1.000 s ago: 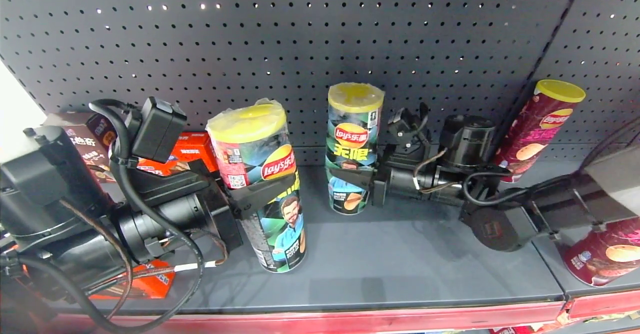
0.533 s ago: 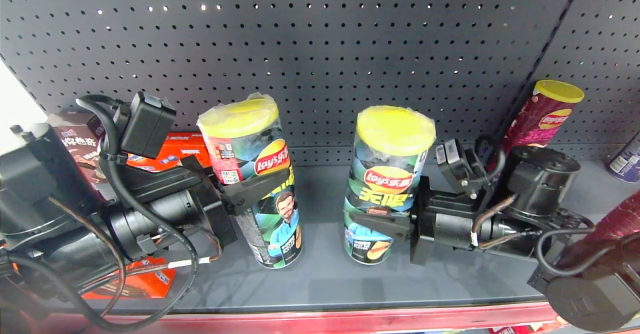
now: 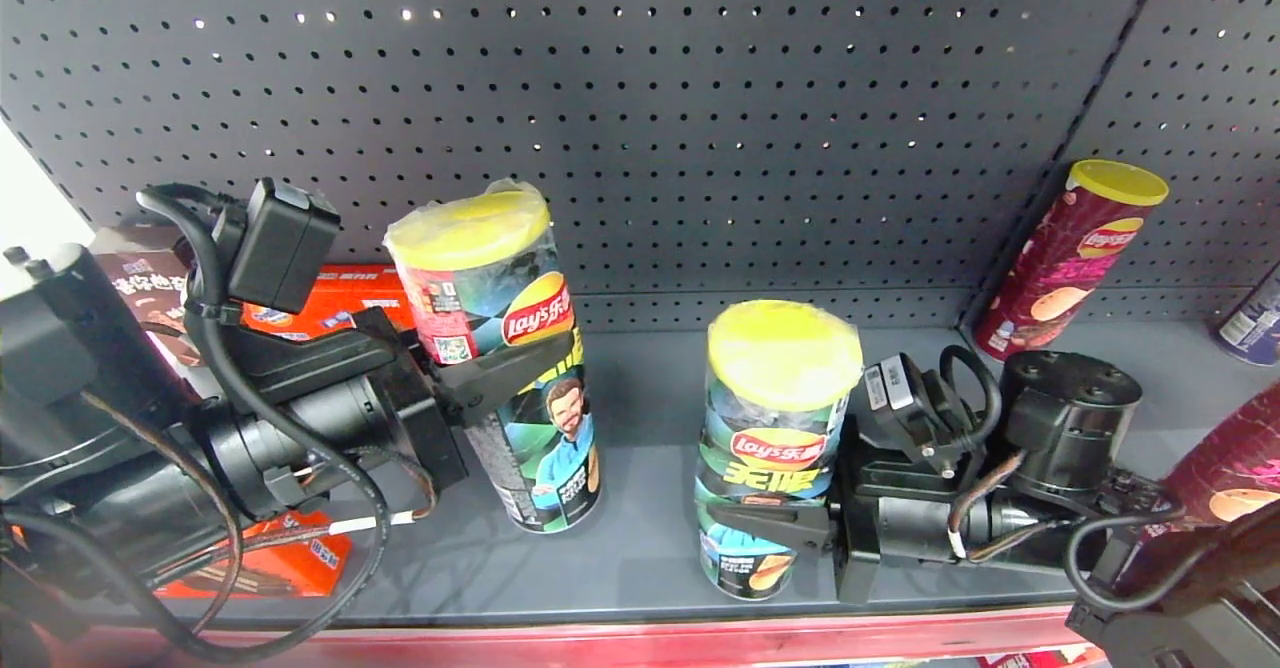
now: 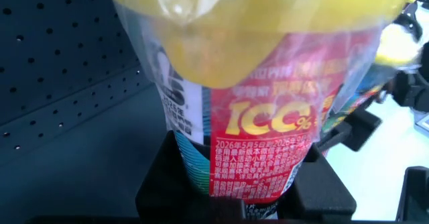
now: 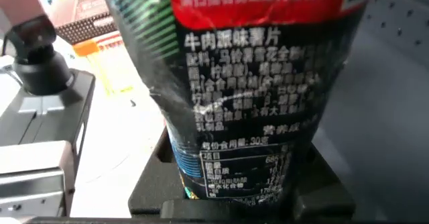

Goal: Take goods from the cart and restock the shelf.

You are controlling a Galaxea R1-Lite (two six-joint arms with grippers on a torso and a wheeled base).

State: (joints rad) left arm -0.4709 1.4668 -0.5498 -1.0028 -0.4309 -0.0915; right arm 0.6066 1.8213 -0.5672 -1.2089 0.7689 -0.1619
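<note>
While working nearest the red front lip [image 3: 600,643] of the shelf [image 3: 650,548], clamping the right gripper [image 3: 765,528] sideways around the lower body of a yellow-lidded chip can [image 3: 778,418], fingers closed tight on it, keeping its long axis upright. Hovering or resting at the base: impossible to tell. Reaching in from the right, leaving bare shelf lying straight behind the can toward the pegboard [image 3: 700,98], about to let go of the can where it is. Farther in and to the left, holding a second chip can [image 3: 495,278] in the left gripper [image 3: 505,378], fingers likewise closed round its middle, leaning slightly. Beyond, standing against the back: orange boxes [image 3: 345,303] and a maroon can [image 3: 1075,248].
</note>
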